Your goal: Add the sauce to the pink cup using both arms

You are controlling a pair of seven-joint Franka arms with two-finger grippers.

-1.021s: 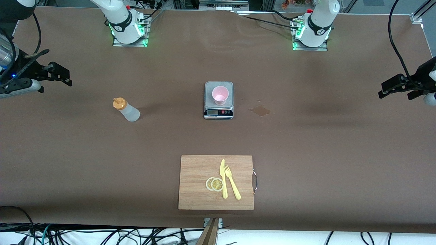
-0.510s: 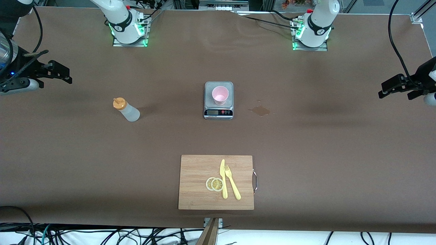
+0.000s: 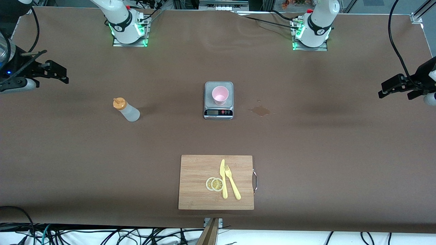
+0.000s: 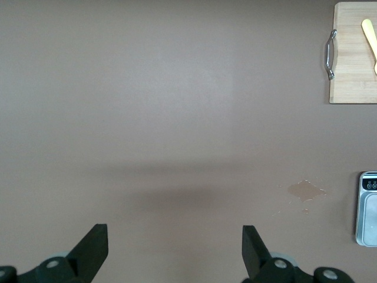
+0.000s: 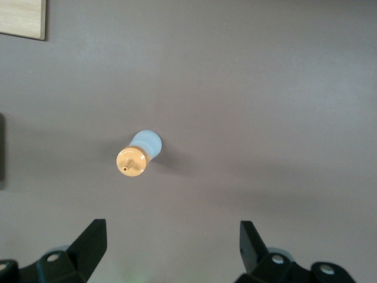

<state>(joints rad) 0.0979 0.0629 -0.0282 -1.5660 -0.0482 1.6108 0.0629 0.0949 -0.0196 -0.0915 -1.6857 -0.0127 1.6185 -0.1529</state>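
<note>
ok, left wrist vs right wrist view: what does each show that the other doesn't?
Only the left wrist view: the left hand, open over bare table, a stain, the cutting board's metal handle and a yellow utensil on it, and the scale's button panel.

Only the right wrist view: the right hand, open, and the upright sauce bottle.

Both: brown table, part of the board, an edge of the scale.

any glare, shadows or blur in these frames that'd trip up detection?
Front view: even light, green glow at both arm bases, soft shadow beside the sauce bottle. Left wrist view: broad dark shadow band on the table. Right wrist view: sharp, bottle shadow faint.
</note>
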